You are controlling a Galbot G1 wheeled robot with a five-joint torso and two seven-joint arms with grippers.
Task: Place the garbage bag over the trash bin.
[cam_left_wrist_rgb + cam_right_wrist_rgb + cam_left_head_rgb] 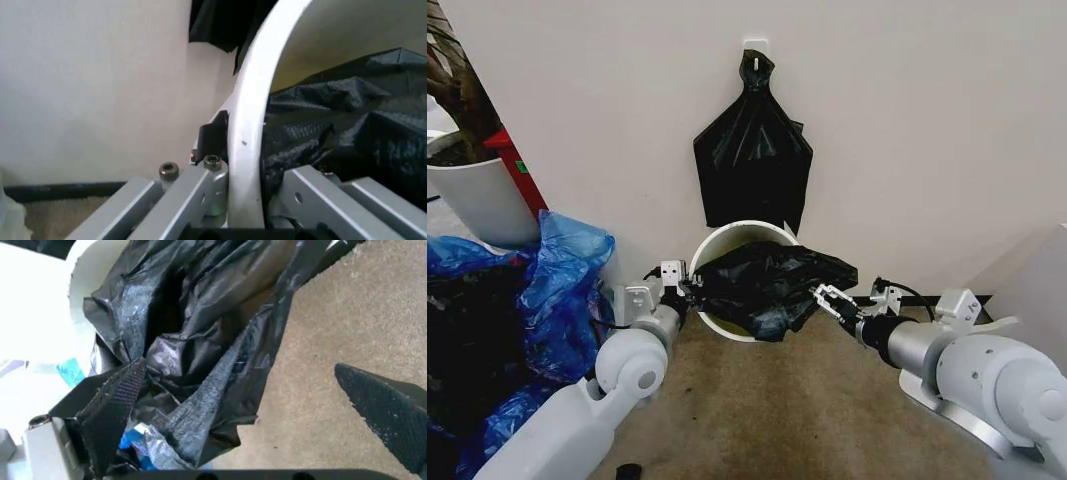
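the trash bin (727, 240) stands on the carpet against the wall, straight ahead of me, and the garbage bag (772, 285) lies crumpled across its mouth, covering the near and right side of the rim and spilling over the front edge toward the floor, while the far left part of the opening is still bare. my left gripper (695, 288) is at the left side of the bin; in the left wrist view its jaws (250, 200) straddle the white rim, one finger outside the wall and one inside against the black plastic, but i cannot tell whether they are actually clamped on it. my right gripper (827, 298) is at the bag's right edge, at about the height of the bin's rim; in the right wrist view its jaws (257, 405) are spread wide, one textured pad touching the bunched plastic and the other well apart over bare carpet, so nothing is pinched there. on the wall above the bin hangs a bunch of black bags (752, 155), gathered to a point at a hook. blue plastic bags (562, 275) are heaped to my left, beside a white plant pot (482, 200).
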